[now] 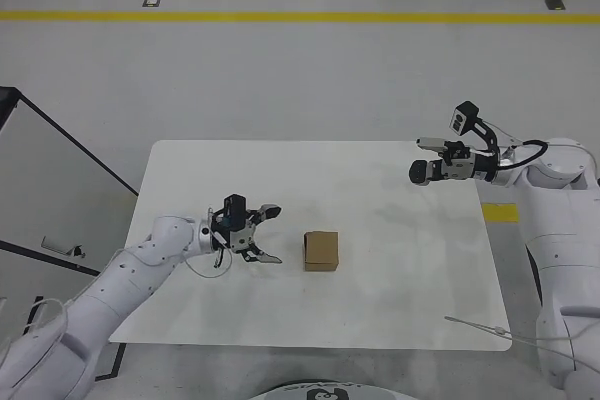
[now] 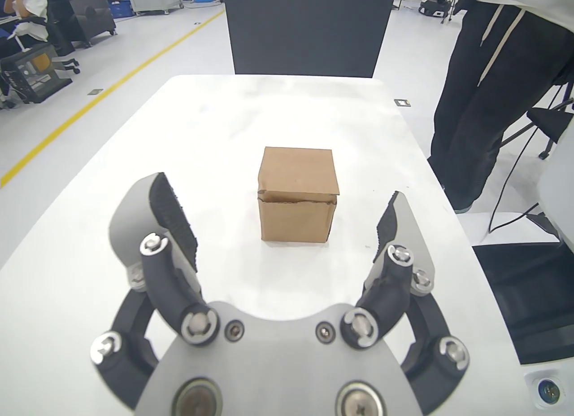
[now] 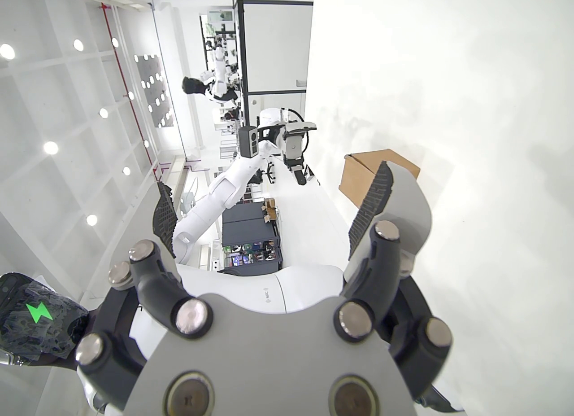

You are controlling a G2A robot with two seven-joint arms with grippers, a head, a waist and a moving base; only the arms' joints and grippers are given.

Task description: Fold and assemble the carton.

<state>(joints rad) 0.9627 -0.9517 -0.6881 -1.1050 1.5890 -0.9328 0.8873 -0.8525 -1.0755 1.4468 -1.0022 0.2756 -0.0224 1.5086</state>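
**While the Carton Stands Untouched, Both Pincers Are Released**

As you look across the white desk (image 1: pixel 400 130), take the carton (image 1: pixel 321 251) as your reference. It stands upright near the desk's middle, a little toward the near edge, and nothing touches it. It already has its box shape. In the left wrist view the top flap lies over it, but a thin gap shows along the edge facing the left arm, so I judge the closing not quite finished.

The left pincer (image 1: pixel 272 236) sits just left of the carton, low over the desk. It is released wide and aimed straight at the box, likely so the box can pass between its fingers for a squeeze or a press on that lid. The right pincer (image 1: pixel 418 171) is well apart at the far right of the desk, also released and carrying nothing. It is turned toward the carton and seems parked there to leave you room.

Mind the loose flap: a sideways push could slide the light box rather than seat the flap.
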